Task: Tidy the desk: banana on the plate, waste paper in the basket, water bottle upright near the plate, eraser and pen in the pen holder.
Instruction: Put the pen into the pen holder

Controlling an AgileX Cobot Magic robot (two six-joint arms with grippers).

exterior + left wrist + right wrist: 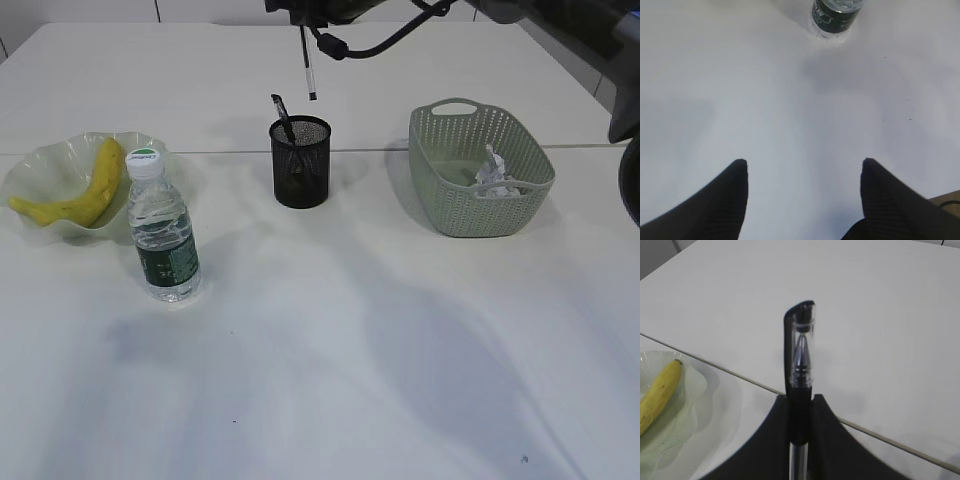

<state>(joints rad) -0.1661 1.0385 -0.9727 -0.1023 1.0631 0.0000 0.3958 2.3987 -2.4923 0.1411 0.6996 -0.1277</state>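
Desk scene, ordered from the near edge outward. The near part of the white table (330, 380) is bare surface. At about 9 o'clock from the table's centre a water bottle (163, 228) stands upright with its cap on, just beside the clear plate (35, 165), which lies toward 10 o'clock and carries the banana (75, 195). In the left wrist view the left gripper (805, 167) hangs over bare table with its jaws spread apart and nothing between them; the bottle's base appears at 12 o'clock of that view. Near the centre stands the black mesh pen holder (301, 165), one dark pen already leaning inside. At 3 o'clock from it sits the green basket (480, 185), holding crumpled waste paper (495, 172). Farthest, at 12 o'clock above the holder, the right gripper (800, 402) is clamped on a capped pen (308, 65), which hangs nearly vertical, clear of the holder's rim.
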